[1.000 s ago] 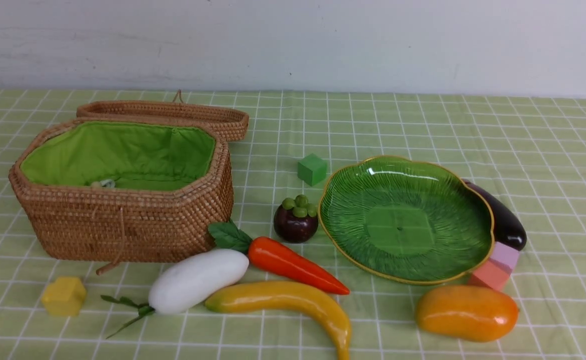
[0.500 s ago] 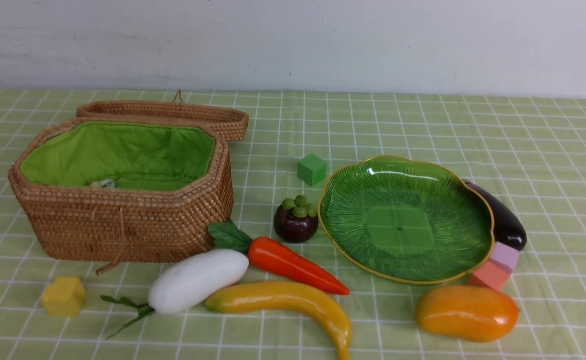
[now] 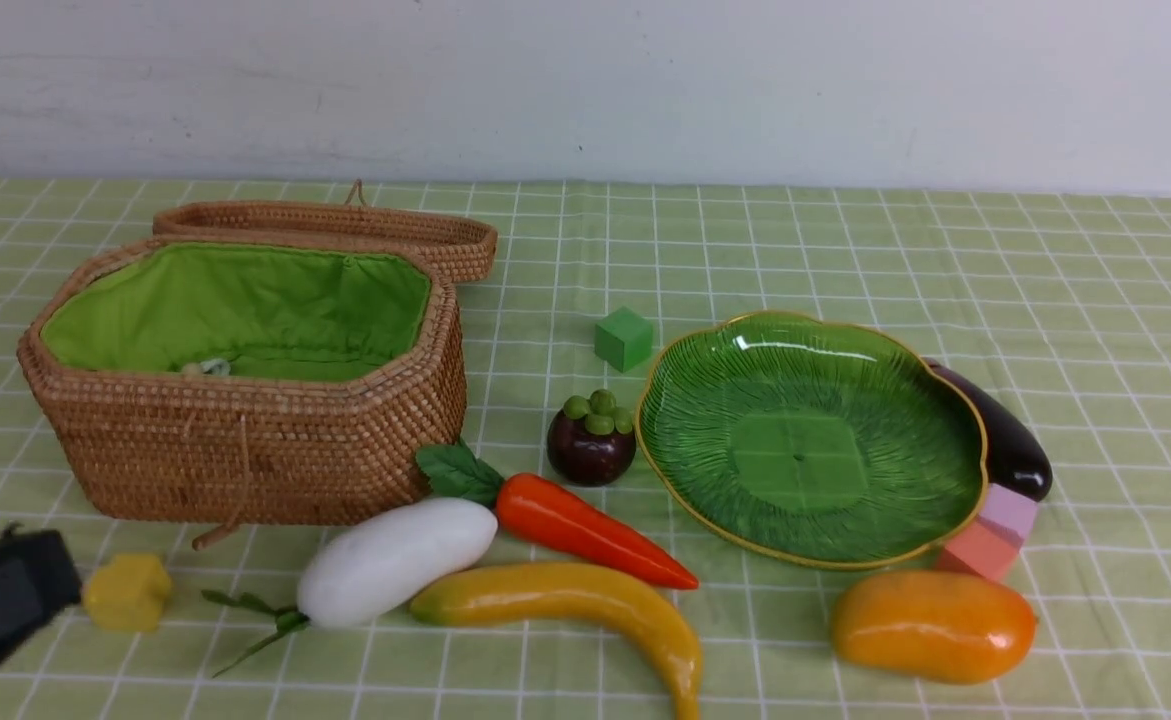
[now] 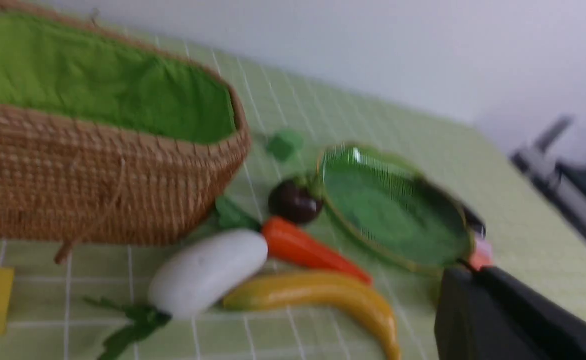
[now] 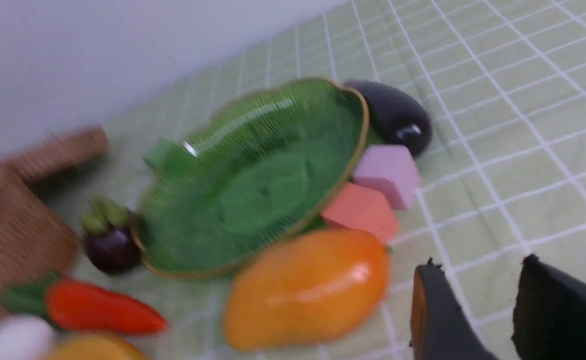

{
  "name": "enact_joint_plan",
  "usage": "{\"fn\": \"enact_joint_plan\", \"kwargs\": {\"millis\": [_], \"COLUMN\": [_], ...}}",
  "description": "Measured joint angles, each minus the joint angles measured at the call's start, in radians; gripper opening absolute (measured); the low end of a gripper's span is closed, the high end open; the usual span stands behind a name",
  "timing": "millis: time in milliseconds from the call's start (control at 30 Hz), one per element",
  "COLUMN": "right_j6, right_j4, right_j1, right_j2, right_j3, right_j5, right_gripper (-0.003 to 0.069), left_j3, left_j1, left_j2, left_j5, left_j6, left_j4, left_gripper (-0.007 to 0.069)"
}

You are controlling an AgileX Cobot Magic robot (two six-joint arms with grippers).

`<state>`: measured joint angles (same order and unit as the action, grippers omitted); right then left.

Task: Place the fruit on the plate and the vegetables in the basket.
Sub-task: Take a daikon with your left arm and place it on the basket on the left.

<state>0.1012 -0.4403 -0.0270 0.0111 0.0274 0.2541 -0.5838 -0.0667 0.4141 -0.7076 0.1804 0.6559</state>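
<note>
At the tabletop's 9 o'clock side the basket is standing open, lid folded back, green lining showing. The plate is sitting bare toward 3 o'clock. Nothing is looking sorted yet.

Vegetables: the radish is lying at the basket's 5 o'clock, with the carrot just beside it. The eggplant is lying against the plate's 3 o'clock rim.

Fruit: the mangosteen is sitting at the plate's 9 o'clock, close to the rim. The banana is lying at the carrot's 6 o'clock. The mango is resting at the plate's 5 o'clock, next to a salmon block.

The left fingers are showing at the tabletop's 8 o'clock, just beside a yellow block, pressed together and holding nothing. The right fingers are hanging spread near the mango, with nothing between them.

Handling, as a judgement: every piece is looking glossy, stiff, probably light and slick, and the round ones are likely to roll or squirt out of a pinch. The radish is asking for a grip across its fat white middle, not the thin leaves. The mango wants one across its short belly. The plate, being glass, is calling for fruit set down gently rather than dropped.
</note>
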Motion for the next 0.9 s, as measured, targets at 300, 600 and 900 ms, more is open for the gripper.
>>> {"fn": "enact_joint_plan", "kwargs": {"millis": [300,600,900], "right_j6": [0.013,-0.406,-0.431], "right_j4": [-0.212,-0.134,-0.021], "right_j1": [0.0,0.027,0.322], "right_j2": [-0.001,-0.313,-0.564], "right_j3": [-0.083,-0.727,-1.133], "right_j5": [-0.018,0.646,0.877], "right_gripper": [0.0164,0.0046,0.0046], "left_j3": [-0.104,-0.182,-0.287], "left_j1": [-0.02,-0.232,-0.257], "left_j2": [0.273,0.307,0.39], "left_j5": [-0.146,-0.212,-0.27], "left_j6": [0.169,0.171,0.154], "left_j4": [0.009,-0.158,-0.218], "left_gripper": [-0.0013,-0.0013,-0.0013]}}
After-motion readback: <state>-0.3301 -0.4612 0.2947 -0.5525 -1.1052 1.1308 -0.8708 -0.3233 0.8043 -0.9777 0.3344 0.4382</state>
